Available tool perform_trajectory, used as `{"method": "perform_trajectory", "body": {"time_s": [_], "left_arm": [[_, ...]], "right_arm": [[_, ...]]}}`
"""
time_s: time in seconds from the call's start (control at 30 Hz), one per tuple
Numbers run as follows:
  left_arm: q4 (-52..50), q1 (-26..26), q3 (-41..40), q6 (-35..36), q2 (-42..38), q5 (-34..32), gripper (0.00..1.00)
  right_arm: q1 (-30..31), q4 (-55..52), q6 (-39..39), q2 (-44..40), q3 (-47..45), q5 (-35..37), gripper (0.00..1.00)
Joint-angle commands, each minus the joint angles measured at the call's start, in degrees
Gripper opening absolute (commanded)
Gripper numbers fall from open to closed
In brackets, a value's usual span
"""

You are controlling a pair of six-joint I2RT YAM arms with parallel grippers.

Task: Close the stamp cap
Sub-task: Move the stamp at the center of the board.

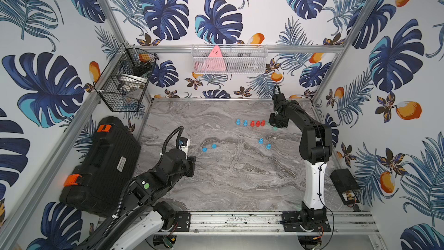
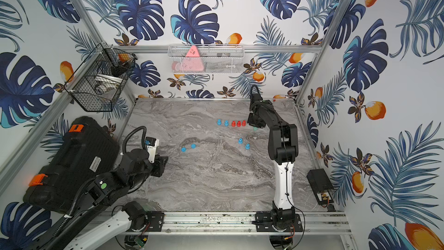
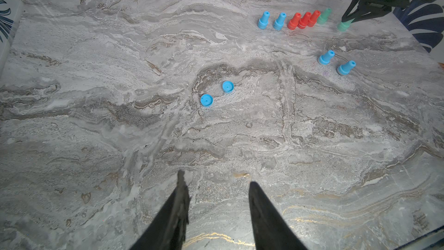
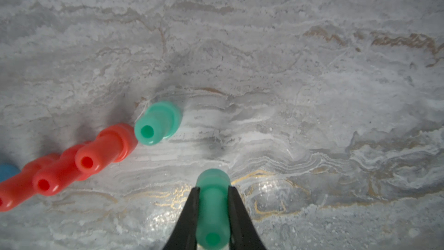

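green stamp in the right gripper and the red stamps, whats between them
A second green stamp, standing beside the nearest red stamp; right wrist view.

Top views overhead, overlapping; wrist views close, downward.

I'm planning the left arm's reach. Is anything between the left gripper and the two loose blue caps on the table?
Nothing visible does. Only bare table lies between the left gripper and the blue caps. The two uncapped blue stamps stand farther off, beyond the caps.
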Motion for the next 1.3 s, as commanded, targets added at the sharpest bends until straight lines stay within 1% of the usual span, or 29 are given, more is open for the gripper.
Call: {"method": "perform_trajectory", "body": {"time_s": [0.0, 0.2, 0.43, 0.73, 1.0, 1.1, 1.27], "left_arm": [[-0.01, 0.07, 0.08, 0.68, 0.12, 0.23, 0.46], [0.11, 0.11, 0.15, 0.67, 0.15, 0.30, 0.46], [0.08, 0.11, 0.14, 0.69, 0.15, 0.38, 0.46], [0.08, 0.12, 0.16, 0.66, 0.49, 0.32, 0.46], [-0.03, 0.21, 0.16, 0.65, 0.52, 0.24, 0.46], [0.06, 0.30, 0.09, 0.66, 0.56, 0.20, 0.46], [0.05, 0.38, 0.15, 0.73, 0.68, 0.32, 0.46]], "right_arm": [[-0.49, -0.25, 0.73, 1.10, 1.71, 0.70, 0.16], [-0.86, -0.06, 1.00, 2.76, 2.52, 1.84, 0.17], [-1.83, 0.38, 1.43, 4.45, 3.08, 1.21, 0.17], [-2.45, -0.65, 1.44, 7.66, 7.71, 0.78, 0.17], [-2.45, -3.13, 1.57, 11.80, 14.64, 0.12, 0.21], [-2.45, -3.29, 1.66, 12.13, 15.28, -0.27, 0.22], [-2.45, -2.98, 1.61, 11.25, 14.70, -0.21, 0.26]]}}
